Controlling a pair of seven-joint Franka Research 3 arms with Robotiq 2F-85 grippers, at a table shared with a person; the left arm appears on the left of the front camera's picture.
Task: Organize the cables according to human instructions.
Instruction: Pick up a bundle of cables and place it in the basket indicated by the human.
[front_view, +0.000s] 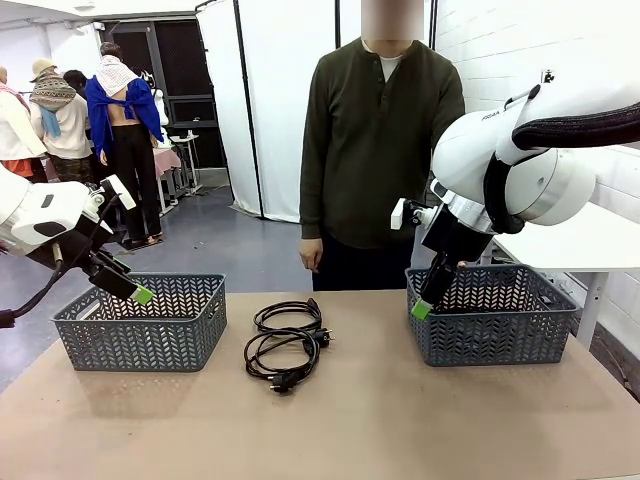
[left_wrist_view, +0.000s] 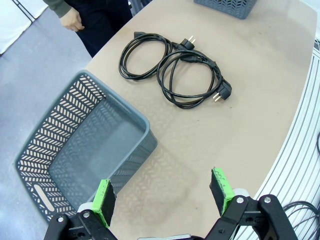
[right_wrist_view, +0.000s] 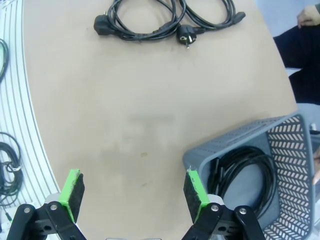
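Observation:
Two black coiled cables (front_view: 285, 342) lie side by side at the middle of the tan table, plugs showing; they appear as cables (left_wrist_view: 170, 70) and cables (right_wrist_view: 165, 17) in the wrist views. Another coiled cable (right_wrist_view: 245, 172) rests inside the right grey basket (front_view: 490, 318). The left grey basket (front_view: 140, 322) holds nothing, as the basket (left_wrist_view: 75, 150) shows. My left gripper (front_view: 135, 290) hovers open over that basket's near rim; its gripper (left_wrist_view: 162, 195) holds nothing. My right gripper (front_view: 423, 305) hangs open at the right basket's left edge, gripper (right_wrist_view: 134, 192) empty. The human (front_view: 380, 150) stands behind the table, one arm down, the other hand by the right basket's far rim.
The human's hand (front_view: 310, 255) hangs near the table's far edge. Bare tabletop (front_view: 330, 420) stretches in front of the cables and baskets. A white table (front_view: 590, 240) stands to the right. Loose dark cords (right_wrist_view: 6, 165) lie beyond the table's rim.

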